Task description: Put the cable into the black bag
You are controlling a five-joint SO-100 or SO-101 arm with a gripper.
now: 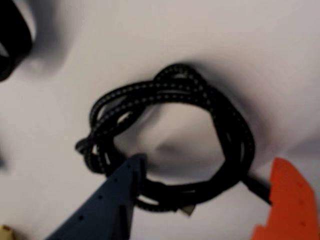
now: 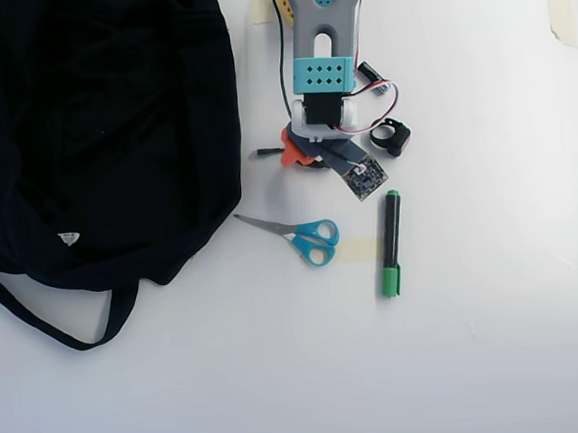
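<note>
The cable (image 1: 170,95) is a black braided coil lying on the white table, filling the middle of the wrist view. My gripper (image 1: 207,161) is open low over it. The blue finger (image 1: 117,197) overlaps the coil's lower left strands, and the orange finger (image 1: 290,200) stands at the lower right, where the straight plug end runs behind it. In the overhead view the gripper (image 2: 303,155) covers most of the coil, and only the cable's plug end (image 2: 264,153) sticks out to the left. The black bag (image 2: 106,120) lies at the left, apart from the arm.
Blue-handled scissors (image 2: 308,237) and a green marker (image 2: 390,245) lie below the gripper in the overhead view. A small black ring strap (image 2: 392,137) sits just right of the arm. The bag's strap (image 2: 50,324) loops toward the lower left. A dark blurred shape (image 1: 12,35) fills the wrist view's upper left corner.
</note>
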